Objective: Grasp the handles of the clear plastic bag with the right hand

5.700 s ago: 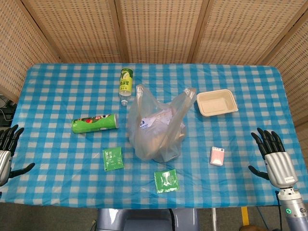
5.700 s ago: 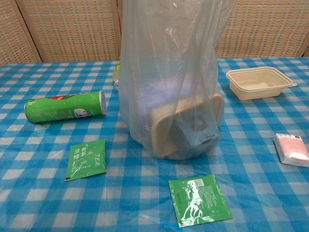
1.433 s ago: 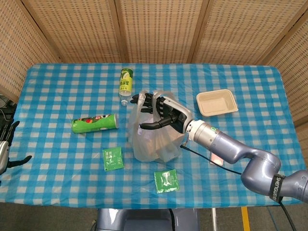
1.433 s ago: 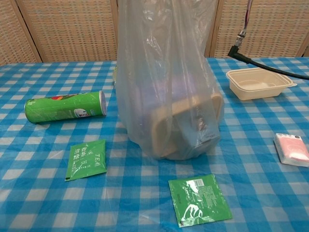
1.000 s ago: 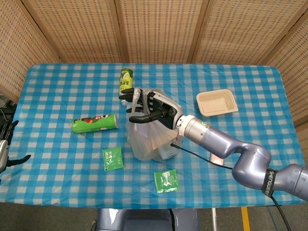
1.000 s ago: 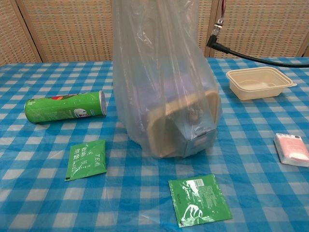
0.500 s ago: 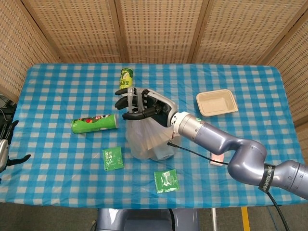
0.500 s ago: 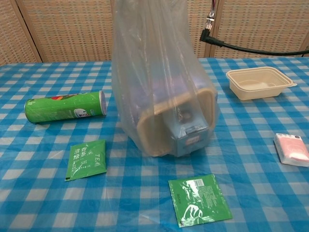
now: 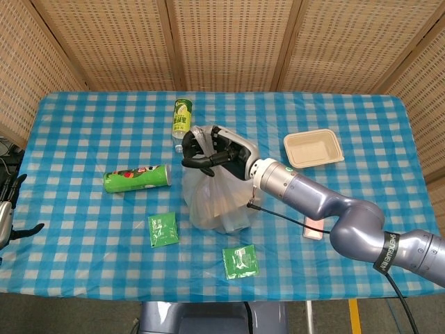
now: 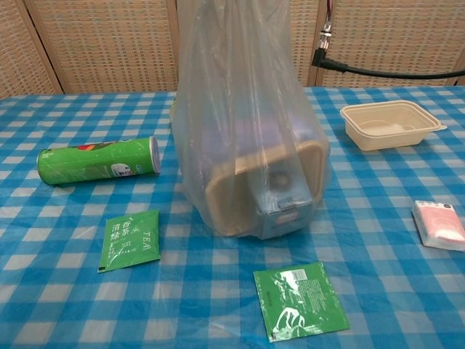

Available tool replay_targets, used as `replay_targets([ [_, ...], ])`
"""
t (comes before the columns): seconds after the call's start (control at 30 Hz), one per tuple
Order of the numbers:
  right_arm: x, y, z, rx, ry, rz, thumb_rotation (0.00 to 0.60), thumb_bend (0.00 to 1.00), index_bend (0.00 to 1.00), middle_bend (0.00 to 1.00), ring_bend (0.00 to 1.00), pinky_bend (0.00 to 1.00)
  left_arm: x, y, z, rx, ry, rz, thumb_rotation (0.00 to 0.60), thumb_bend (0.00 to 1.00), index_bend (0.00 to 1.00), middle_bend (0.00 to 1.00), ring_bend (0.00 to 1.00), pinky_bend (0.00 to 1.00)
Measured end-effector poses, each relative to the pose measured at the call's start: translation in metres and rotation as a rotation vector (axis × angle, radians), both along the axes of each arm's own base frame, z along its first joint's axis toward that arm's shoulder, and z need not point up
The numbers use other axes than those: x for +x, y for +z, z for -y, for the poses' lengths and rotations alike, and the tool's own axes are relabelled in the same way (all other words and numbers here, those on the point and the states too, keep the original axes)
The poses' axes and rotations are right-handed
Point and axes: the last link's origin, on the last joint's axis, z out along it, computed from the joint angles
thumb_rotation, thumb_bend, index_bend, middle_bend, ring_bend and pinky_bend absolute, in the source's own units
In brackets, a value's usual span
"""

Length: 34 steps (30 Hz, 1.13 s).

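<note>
- Fingers (image 9: 198,161) of the right hand (image 9: 217,154) curl around the gathered handles (image 9: 197,141) of the clear plastic bag (image 10: 251,138), mid-table.
- Grasp looks nearly complete; next, tighten it without tipping the bag.
- Left hand (image 9: 7,209) rests with fingers apart at the table's (image 9: 83,111) edge.

Clear plastic bag (image 10: 247,138) standing upright mid-desk, crinkled translucent film, handles (image 9: 198,142) bunched together at the top in the right robot hand (image 9: 217,154), beige container and pale blue box showing through its base
</note>
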Motion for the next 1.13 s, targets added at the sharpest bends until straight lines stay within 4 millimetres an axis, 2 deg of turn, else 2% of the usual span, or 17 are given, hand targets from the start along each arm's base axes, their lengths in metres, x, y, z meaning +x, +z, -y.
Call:
replay_targets([
  [0.1, -0.003, -0.001, 0.001, -0.018, 0.008, -0.017, 0.6, 0.35, 0.8, 0.8, 0.68, 1.0, 0.0, 0.0, 0.0, 0.001, 0.001, 0.0, 0.6, 0.0, 0.0, 0.0, 0.0, 0.0],
  [0.2, -0.006, -0.002, 0.003, -0.038, 0.018, -0.037, 0.6, 0.63, 0.84, 0.82, 0.7, 1.0, 0.0, 0.0, 0.0, 0.0, 0.001, 0.0, 0.6, 0.0, 0.0, 0.0, 0.0, 0.0],
  [0.27, -0.009, -0.003, 0.003, -0.056, 0.029, -0.059, 0.6, 0.88, 0.85, 0.82, 0.71, 1.0, 0.0, 0.0, 0.0, -0.001, 0.0, 0.0, 0.6, 0.0, 0.0, 0.0, 0.0, 0.0],
  [0.33, -0.011, -0.003, 0.004, -0.073, 0.038, -0.077, 0.6, 0.99, 0.85, 0.83, 0.72, 1.0, 0.0, 0.0, 0.0, -0.001, 0.0, 0.001, 0.6, 0.0, 0.0, 0.0, 0.0, 0.0],
  [0.73, -0.025, -0.002, 0.01, -0.164, 0.022, -0.132, 0.6, 1.0, 0.84, 0.82, 0.75, 1.0, 0.001, 0.001, 0.001, 0.001, -0.007, 0.006, 0.6, 0.0, 0.0, 0.0, 0.0, 0.0],
  [0.9, -0.023, 0.009, 0.013, -0.221, -0.006, -0.12, 0.6, 1.0, 0.84, 0.82, 0.76, 1.0, 0.001, 0.002, 0.001, 0.003, -0.009, 0.012, 0.6, 0.0, 0.0, 0.0, 0.0, 0.0],
  [1.13, -0.007, 0.037, 0.016, -0.332, -0.021, -0.115, 0.6, 1.0, 0.84, 0.82, 0.77, 1.0, 0.002, 0.003, 0.001, 0.003, -0.012, 0.02, 0.6, 0.0, 0.0, 0.0, 0.0, 0.0],
])
